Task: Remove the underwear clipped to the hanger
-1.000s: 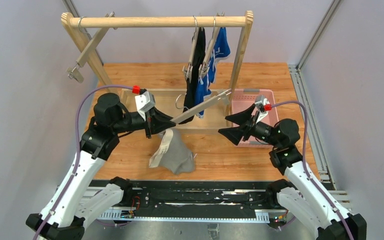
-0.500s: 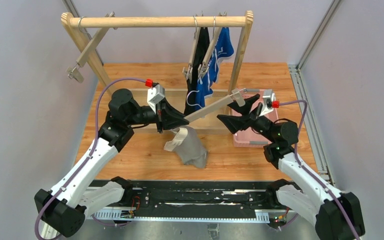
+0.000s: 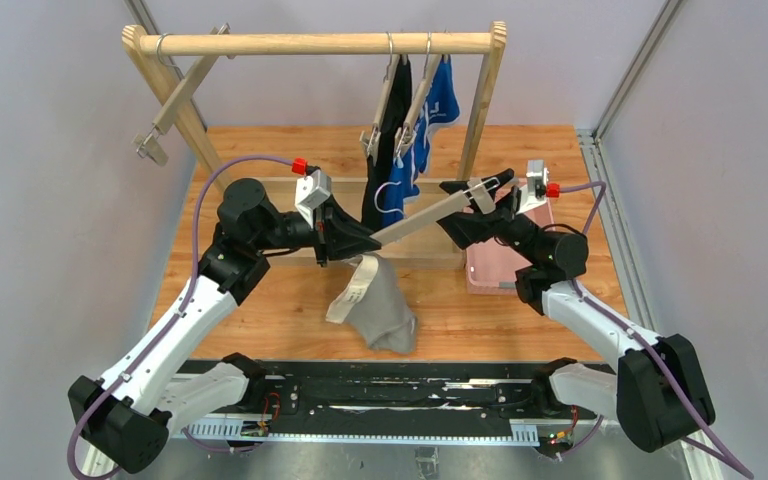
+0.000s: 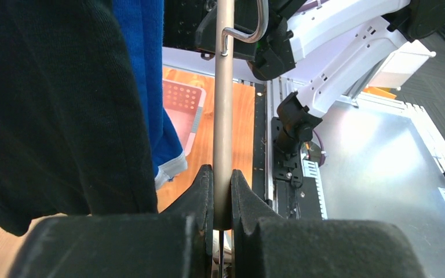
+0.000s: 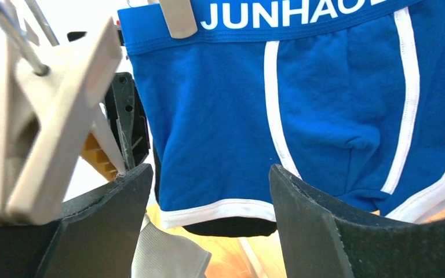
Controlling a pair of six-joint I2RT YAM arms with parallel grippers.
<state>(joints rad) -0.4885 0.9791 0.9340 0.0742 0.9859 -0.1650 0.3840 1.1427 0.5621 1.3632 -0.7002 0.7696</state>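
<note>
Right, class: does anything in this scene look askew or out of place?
Yes. One hanger is off the rail, held slanting in the left pincer, and the grey briefs dangle bunched from that end alone.

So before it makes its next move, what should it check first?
1. Left end effector clamped on the hanger: ok, its fingers are shut on the bar.
2. Right end effector open: ok, the jaws are wide apart.
3. Clip inside the right gap: not ok, it sits over one finger, off to the side.
4. Grey underwear off the hanger: not ok, it hangs from the end by the left end effector.
5. Room between the right end effector and the blue underwear: cannot tell, the cloth fills the view behind the jaws.
</note>
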